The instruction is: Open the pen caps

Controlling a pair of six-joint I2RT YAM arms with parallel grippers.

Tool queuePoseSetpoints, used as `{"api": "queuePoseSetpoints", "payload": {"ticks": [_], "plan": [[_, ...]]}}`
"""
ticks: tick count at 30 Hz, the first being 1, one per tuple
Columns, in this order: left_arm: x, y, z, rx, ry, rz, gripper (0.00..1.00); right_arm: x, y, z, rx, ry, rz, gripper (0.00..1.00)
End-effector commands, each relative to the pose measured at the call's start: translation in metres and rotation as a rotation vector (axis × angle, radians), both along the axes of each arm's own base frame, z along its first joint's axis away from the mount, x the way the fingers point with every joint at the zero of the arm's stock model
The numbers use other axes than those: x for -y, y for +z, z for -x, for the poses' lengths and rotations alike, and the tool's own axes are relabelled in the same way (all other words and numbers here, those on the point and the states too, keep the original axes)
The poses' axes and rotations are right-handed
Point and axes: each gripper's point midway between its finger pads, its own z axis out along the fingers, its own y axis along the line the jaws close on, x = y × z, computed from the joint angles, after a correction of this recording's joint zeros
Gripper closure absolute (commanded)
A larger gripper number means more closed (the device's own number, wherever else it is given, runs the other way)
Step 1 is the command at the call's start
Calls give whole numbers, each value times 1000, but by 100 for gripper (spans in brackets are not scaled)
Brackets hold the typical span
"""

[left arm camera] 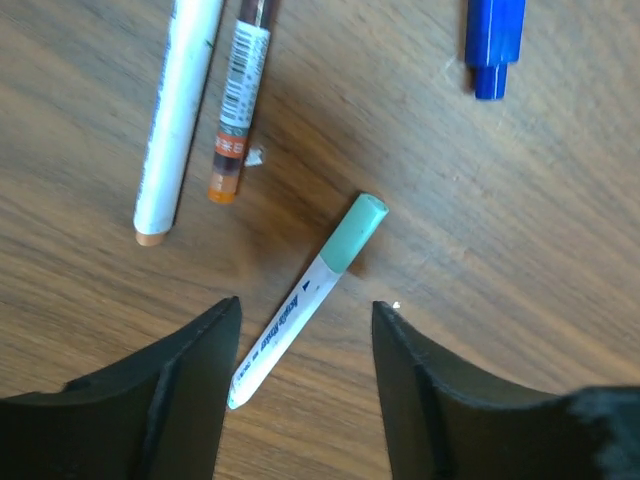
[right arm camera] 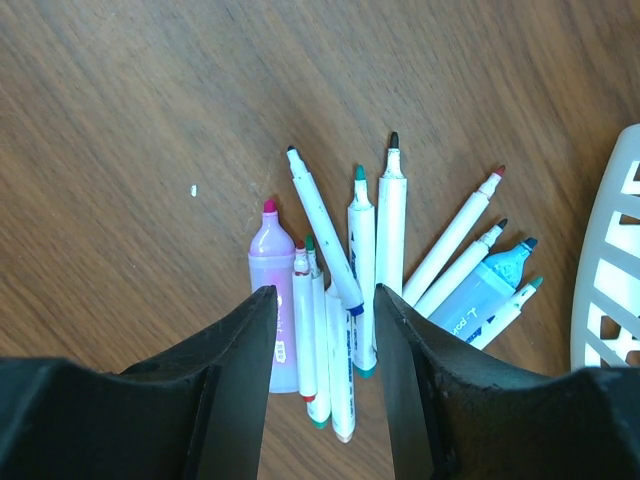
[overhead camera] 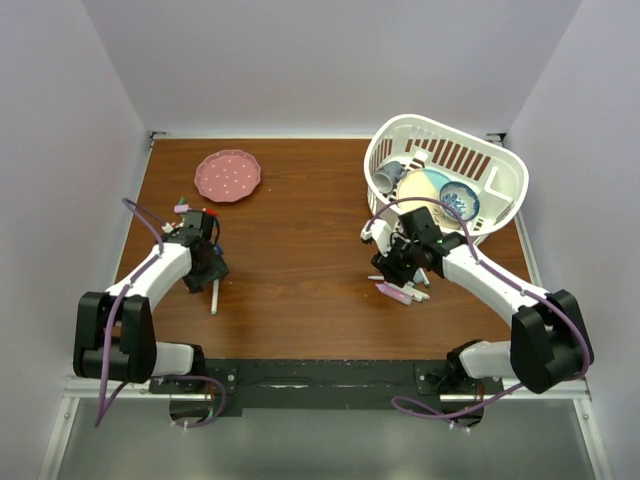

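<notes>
Teal cap [left arm camera: 357,232] on pen [left arm camera: 290,325], white basket [overhead camera: 515,175] beside uncapped pens [right arm camera: 345,290]

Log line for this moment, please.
left end effector: open over teal-capped marker | right end effector: open over uncapped markers | teal cap: on

- Top external: mounted high behind the arm bases, tilted down and forward. A far view that takes in the whole table [overhead camera: 300,220], both arms and the white basket [overhead camera: 470,150].
- Left wrist: close over the wood, looking down past the left gripper [left arm camera: 305,310]. Covers a small patch around a teal cap [left arm camera: 362,222].
- Right wrist: close, looking down past the right gripper [right arm camera: 320,295] onto a fan of markers [right arm camera: 391,230]. The basket rim cuts its right edge.
- Overlap: top external and right wrist both show the fan of markers and the basket.
</notes>
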Motion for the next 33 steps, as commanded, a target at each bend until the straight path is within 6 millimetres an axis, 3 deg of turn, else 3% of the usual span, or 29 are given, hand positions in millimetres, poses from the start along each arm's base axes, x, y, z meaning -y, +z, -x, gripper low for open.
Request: {"api": "queuePoseSetpoints", "payload": {"ticks": [1,7,15,19,20,21,23,24,25,26,27,29,30,33], "plan": [[7,-5,10,-38,-55,20,46,-8,22,-7,54,29,-47,52],[18,-13,16,-57,-83,75,67,-12,27,-4,56,44,-74,52],[33,-28,31,-128,-111,154,73,-23,40,4,61,82,-143,51],[61,-25,26,-81,-191,284,93,-33,48,13,41,124,-208,51],[77,-18,26,-47,-239,371,99,-41,52,21,21,159,-259,51],[89,-12,16,17,-273,417,100,-46,55,26,8,178,-288,51],[118,5,13,102,-342,557,100,-61,64,41,-27,248,-385,48],[136,18,0,202,-408,607,100,-67,66,48,-42,270,-419,45],[153,23,11,225,-459,702,100,-72,68,54,-57,289,-445,43],[167,39,8,296,-461,772,100,-81,74,58,-66,319,-494,40],[193,70,-7,486,-582,845,100,-88,74,64,-108,307,-521,37],[216,85,3,574,-617,951,100,-100,80,64,-131,313,-570,35],[237,113,5,703,-717,1001,100,-107,85,68,-190,274,-608,35],[268,136,8,821,-765,1089,100,-121,87,58,-278,173,-680,34]]}}
